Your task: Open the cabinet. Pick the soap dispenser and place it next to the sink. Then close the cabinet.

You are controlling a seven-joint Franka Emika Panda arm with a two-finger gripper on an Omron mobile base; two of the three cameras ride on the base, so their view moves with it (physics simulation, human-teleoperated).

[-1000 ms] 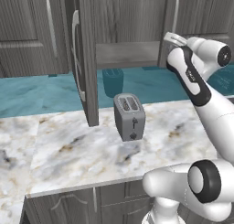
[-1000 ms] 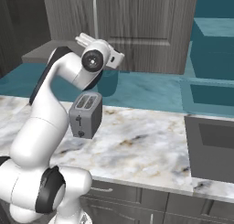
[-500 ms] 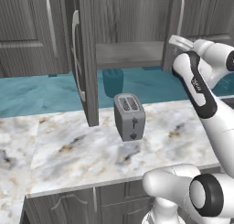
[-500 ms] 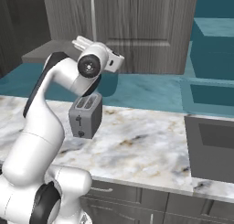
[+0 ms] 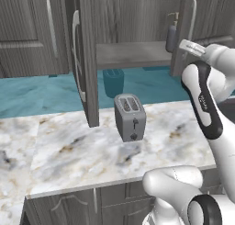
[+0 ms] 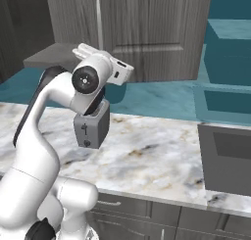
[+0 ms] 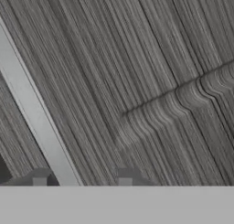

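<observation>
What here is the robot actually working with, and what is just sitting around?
Part of the job:
tall dark grey wood-grain cabinet, open
small soap dispenser with brass pump, on its shelf
dark grey rectangular sink

Just lying about:
grey two-slot toaster
teal canister behind it
white-and-brown marble worktop

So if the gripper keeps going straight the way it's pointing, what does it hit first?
Most likely the right cabinet door: the gripper faces its panel, its fingertips straddling the door's handle. Depth is unclear.
</observation>
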